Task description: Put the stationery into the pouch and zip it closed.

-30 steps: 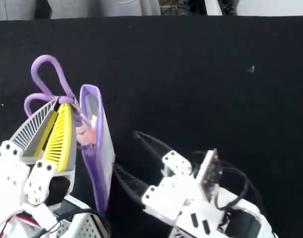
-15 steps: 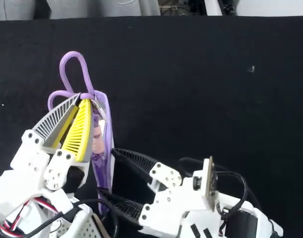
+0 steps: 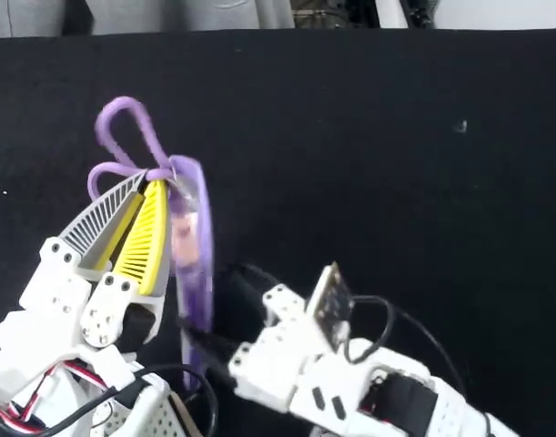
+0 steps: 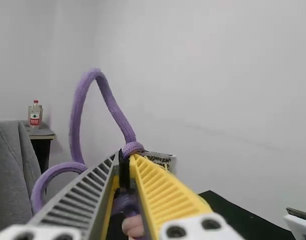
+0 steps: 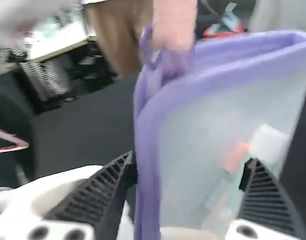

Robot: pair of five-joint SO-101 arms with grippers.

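Swinging in toward its neighbour over the last second, the right arm has brought its black fingers up against the pouch, while the left arm has carried the pouch further onto the black table (image 3: pixel 396 137) and turned it edge-on to the high view.

The left gripper (image 3: pixel 156 186) is clamped tight on the base of the purple cord loop (image 3: pixel 123 118) at the pouch's far end, holding it up. The right gripper (image 3: pixel 203 302) stands spread wide, one finger on either side of the pouch (image 3: pixel 194 246) at its near end (whether they actually press on it, I cannot tell). Stationery (image 5: pixel 236 154) shows through the clear side, so loading looks done and the zipping step is in hand. Next, I judge, the right jaws must close to anchor that end, so the left arm can draw the cord along the zip.
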